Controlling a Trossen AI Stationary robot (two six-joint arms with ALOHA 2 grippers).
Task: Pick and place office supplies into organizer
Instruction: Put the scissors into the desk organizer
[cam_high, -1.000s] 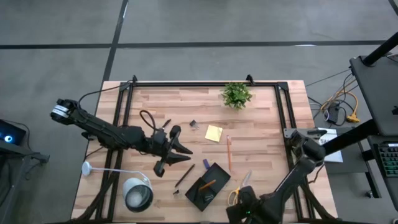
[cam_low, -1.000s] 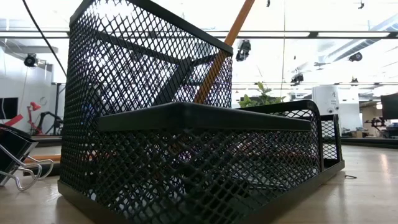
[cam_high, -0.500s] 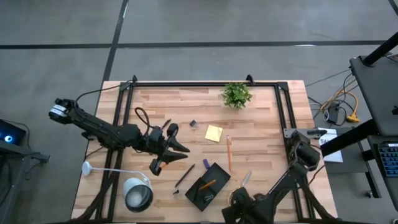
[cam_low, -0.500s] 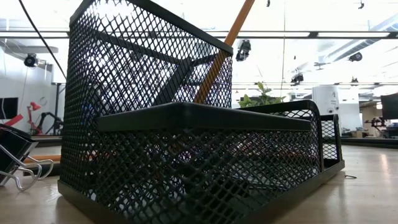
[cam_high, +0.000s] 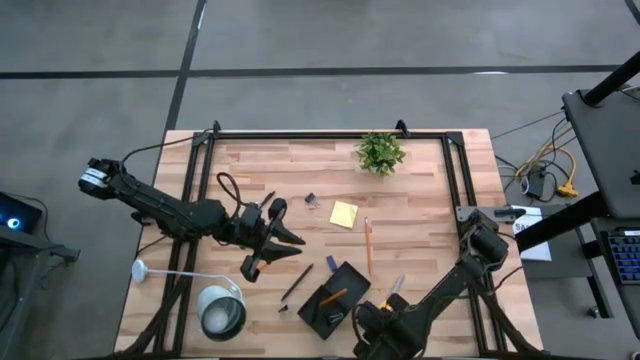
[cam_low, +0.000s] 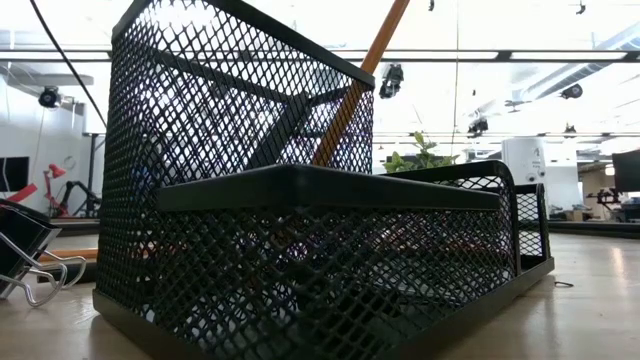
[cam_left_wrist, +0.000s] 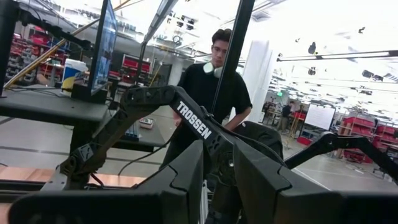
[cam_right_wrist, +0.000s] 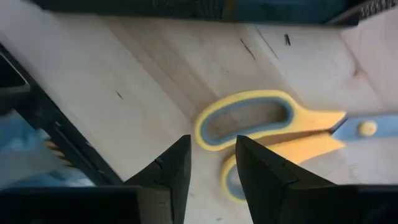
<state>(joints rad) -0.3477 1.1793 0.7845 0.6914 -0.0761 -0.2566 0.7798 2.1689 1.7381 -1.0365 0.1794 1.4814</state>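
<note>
The yellow-handled scissors (cam_right_wrist: 267, 127) lie flat on the wood near the table's front edge, their blade (cam_high: 395, 288) pointing away from the edge. My right gripper (cam_right_wrist: 211, 163) hangs just above the handle loops, pointing down, with a narrow gap between its fingers and nothing in it. It stands right of the black mesh organizer (cam_high: 335, 298). An orange pencil (cam_low: 362, 80) leans in the organizer. My left gripper (cam_high: 293, 238) waits above the table's middle left, narrowly open and holding nothing.
Loose on the table lie an orange pencil (cam_high: 367, 245), a yellow sticky-note pad (cam_high: 343, 213), a small binder clip (cam_high: 312, 201) and a black pen (cam_high: 297, 283). A potted plant (cam_high: 380, 152) stands at the back, a round lamp (cam_high: 222, 312) at the front left. A person (cam_left_wrist: 217, 81) stands beyond the table.
My right gripper has moved toward the table's left along the near edge, sunk a little toward the scissors' handles and rolled about its own axis.
</note>
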